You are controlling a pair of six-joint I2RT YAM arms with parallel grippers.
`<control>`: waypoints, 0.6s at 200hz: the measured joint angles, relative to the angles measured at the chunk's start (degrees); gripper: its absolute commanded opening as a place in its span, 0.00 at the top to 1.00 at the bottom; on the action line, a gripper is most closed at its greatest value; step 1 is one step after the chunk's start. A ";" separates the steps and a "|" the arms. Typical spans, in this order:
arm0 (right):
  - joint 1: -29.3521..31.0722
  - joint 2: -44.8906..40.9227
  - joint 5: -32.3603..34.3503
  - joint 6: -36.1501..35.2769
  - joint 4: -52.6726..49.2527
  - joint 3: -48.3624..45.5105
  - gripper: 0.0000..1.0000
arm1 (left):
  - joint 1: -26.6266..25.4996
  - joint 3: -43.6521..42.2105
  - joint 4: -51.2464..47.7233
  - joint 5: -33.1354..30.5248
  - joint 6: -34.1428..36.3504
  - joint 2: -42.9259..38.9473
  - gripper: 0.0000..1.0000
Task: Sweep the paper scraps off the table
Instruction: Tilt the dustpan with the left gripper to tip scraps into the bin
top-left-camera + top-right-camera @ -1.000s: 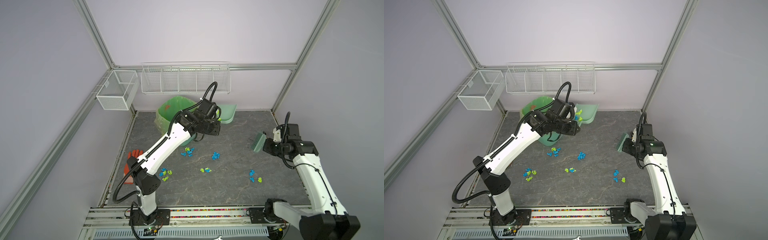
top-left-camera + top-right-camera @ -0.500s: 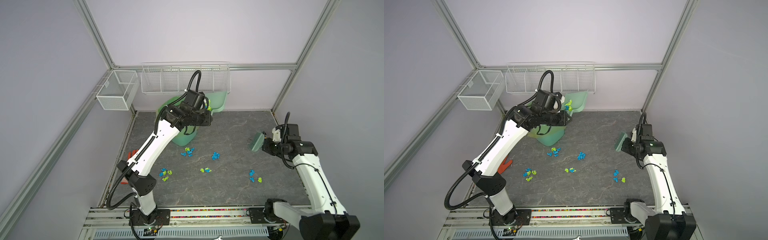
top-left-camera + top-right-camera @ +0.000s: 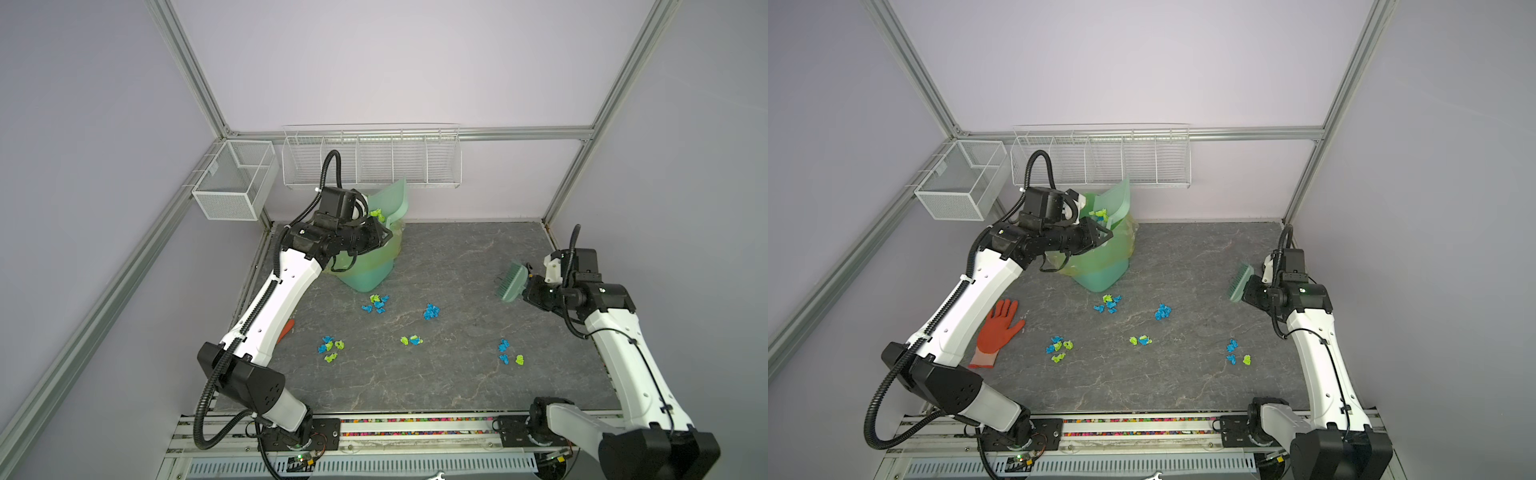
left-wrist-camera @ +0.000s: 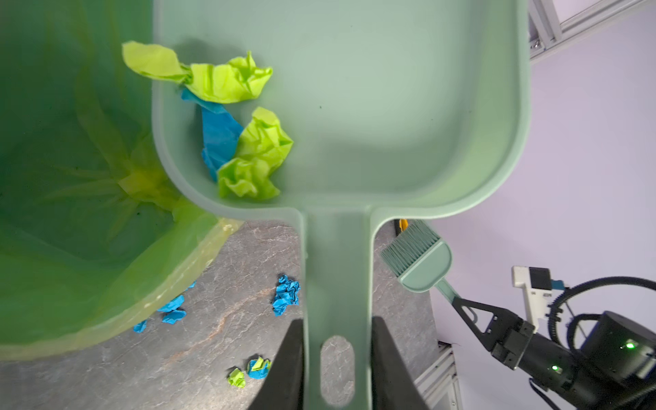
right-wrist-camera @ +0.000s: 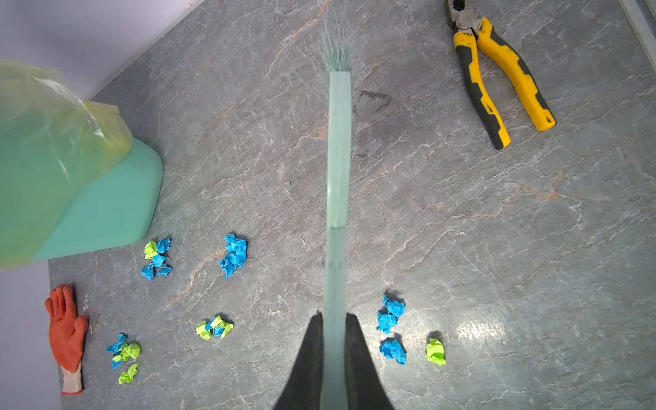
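Swung, within the last second, the pale green plastic dustpan (image 3: 395, 199) from roughly level beside the bin to steeply tipped above it; kept the brush arm about where it was.

Found most of the bright blue and lime green crumpled paper scraps (image 5: 392, 330) lying on the dark grey marble-veined table (image 3: 457, 257), in small clusters below and to either side of the right fingers (image 5: 309, 355). Judged them light, soft and springy: likely to roll or scatter under a hard stroke, too small to pinch, better herded by bristles into the pan's lip.

Saw the right gripper (image 5: 333, 316) clamped tight on the thin handle of the pale green hand brush (image 5: 339, 142), bristles pointing away from the fingertips, seemingly clear of the table.

Saw the left gripper (image 4: 337, 321) closed on the dustpan's flat handle at its hanging hole. Counted, just past the left fingers (image 4: 287, 362), a few green and blue scraps in the pan's rear corner, not yet tipped out. Noted, right beside that corner, the open mint green plastic bin (image 4: 71, 177) with its yellow-green liner; made out no scraps inside.

Made out nothing in the white wire-mesh basket (image 3: 232, 183) or the long white wire rack (image 3: 370, 158), well beyond both sets of fingers.
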 measured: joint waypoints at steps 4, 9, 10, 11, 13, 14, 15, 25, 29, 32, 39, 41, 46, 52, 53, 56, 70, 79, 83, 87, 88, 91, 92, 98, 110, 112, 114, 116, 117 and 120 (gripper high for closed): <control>0.00 -0.02 -0.02 0.00 0.04 0.00 0.93 | 0.66 -1.07 0.94 0.96 -0.74 -0.28 0.99; 0.00 -0.02 -0.04 0.02 0.09 0.00 0.93 | 1.29 -2.21 1.90 1.84 -1.36 -0.57 0.99; 0.00 -0.02 -0.04 0.02 0.11 0.00 0.93 | 1.40 -2.34 2.01 1.95 -1.46 -0.61 0.99; 0.00 -0.02 -0.04 0.02 0.13 0.00 0.93 | 1.60 -2.60 2.21 2.16 -1.66 -0.66 0.99; 0.00 -0.02 -0.04 0.02 0.15 0.00 0.93 | 1.86 -2.99 2.56 2.45 -1.86 -0.74 0.99; 0.00 -0.02 -0.04 0.02 0.15 0.00 0.93 | 1.95 -3.10 2.64 2.54 -1.95 -0.76 0.99; 0.00 -0.02 -0.04 0.02 0.17 0.00 0.93 | 2.01 -3.21 2.73 2.67 -2.03 -0.79 0.99; 0.00 -0.04 -0.04 0.07 0.22 0.00 0.93 | 3.30 -4.63 3.98 3.98 -3.13 -0.94 0.99; 0.00 -0.07 -0.04 0.15 0.20 0.00 0.93 | 3.67 -5.03 4.39 4.42 -3.50 -0.94 0.99; 0.00 -0.09 -0.04 0.15 0.20 0.00 0.93 | 4.07 -5.40 4.81 4.83 -3.89 -0.94 0.99; 0.00 -0.11 -0.04 0.20 0.22 0.00 0.93 | 4.76 -6.23 5.86 5.81 -4.55 -0.98 0.99; 0.00 -0.13 -0.04 0.20 0.22 0.00 0.93 | 4.94 -6.54 6.25 6.14 -4.72 -1.01 0.99; 0.00 -0.20 -0.04 0.20 0.20 0.00 0.93 | 5.44 -7.34 7.30 6.91 -5.40 -1.11 0.99; 0.00 -0.24 -0.04 0.20 0.20 0.00 0.93 | 6.01 -8.39 8.55 7.96 -6.36 -1.29 0.99; 0.00 -0.26 -0.04 0.20 0.20 0.00 0.93 | 6.08 -8.52 8.70 8.07 -6.43 -1.31 0.99; 0.00 -0.31 -0.04 0.20 0.20 0.00 0.93 | 6.36 -9.20 9.49 8.68 -6.93 -1.46 0.99; 0.00 -0.42 -0.04 0.17 0.20 0.00 0.93 | 7.39 -11.65 12.04 10.71 -8.87 -1.92 1.00; 0.00 -0.50 -0.04 0.20 0.20 0.00 0.93 | 7.91 -12.55 13.05 11.87 -9.90 -1.95 1.00; 0.00 -0.55 -0.02 0.17 0.20 0.00 0.93 | 8.17 -12.83 13.46 12.39 -10.27 -1.95 1.00; 0.00 -0.59 -0.04 0.20 0.20 0.00 0.93 | 8.35 -13.09 13.90 12.81 -10.54 -1.95 1.00; 0.00 -0.59 -0.04 0.20 0.20 0.00 0.93 | 8.41 -13.18 13.97 13.05 -10.64 -1.95 1.00; 0.00 -0.61 -0.04 0.20 0.20 0.00 0.93 | 8.63 -13.38 14.36 13.49 -11.02 -1.95 1.00; 0.00 -0.61 -0.02 0.17 0.20 0.00 0.93 | 8.66 -13.42 14.40 13.60 -11.06 -1.95 1.00; 0.00 -0.66 -0.04 0.20 0.20 0.00 0.93 | 9.09 -13.94 15.37 14.71 -11.85 -1.99 1.00; 0.00 -0.70 -0.04 0.17 0.20 0.00 0.93 | 10.29 -15.80 18.51 16.98 -13.75 -2.29 1.00; 0.00 -0.70 -0.04 0.17 0.20 0.00 0.93 | 10.56 -16.22 19.10 17.42 -14.16 -2.40 1.00; 0.00 -0.70 -0.02 0.20 0.20 0.00 0.93 | 10.71 -16.50 19.45 17.59 -14.29 -2.47 1.00; 0.00 -0.72 -0.02 0.20 0.20 0.00 0.93 | 10.97 -17.05 20.28 18.05 -14.86 -2.58 1.00; 0.00 -0.72 -0.04 0.20 0.20 0.00 0.93 | 11.17 -17.42 20.81 18.38 -15.23 -2.67 1.00; 0.00 -0.72 -0.02 0.17 0.20 0.00 0.93 | 11.56 -18.12 21.62 18.75 -15.74 -2.82 1.00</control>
